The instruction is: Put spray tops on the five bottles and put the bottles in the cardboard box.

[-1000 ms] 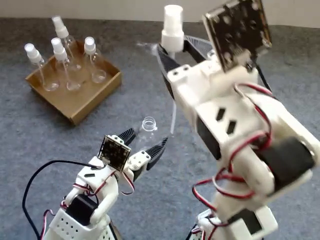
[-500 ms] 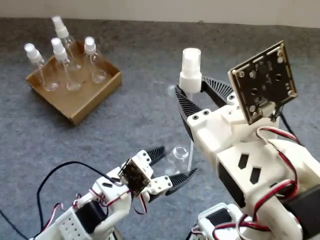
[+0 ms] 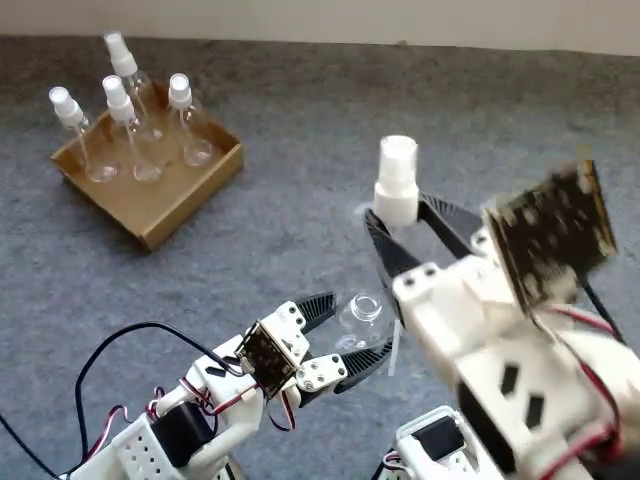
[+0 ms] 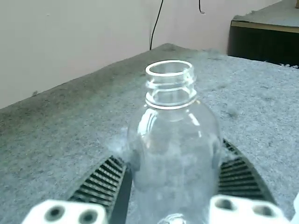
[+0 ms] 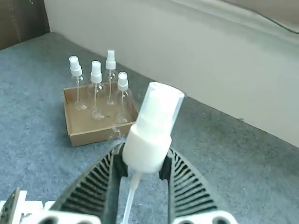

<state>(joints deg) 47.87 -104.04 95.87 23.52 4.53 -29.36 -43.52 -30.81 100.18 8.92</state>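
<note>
Left end effector (image 3: 355, 325) clamps the open bottle (image 3: 365, 308), neck up. Right end effector (image 3: 400, 212) grips the spray top (image 3: 397, 175) above it, its tube hanging just beside the mouth.

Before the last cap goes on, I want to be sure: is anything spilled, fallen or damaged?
Nothing stands out. Four capped bottles stand upright in the cardboard box; the left gripper holds the open bottle, the right gripper the spray top.

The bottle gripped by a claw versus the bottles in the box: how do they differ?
The held bottle has a bare, open neck; the four boxed bottles each wear a white spray top. The held bottle is clamped in the left gripper; the boxed bottles stand free and upright in the cardboard box. All are clear.
</note>
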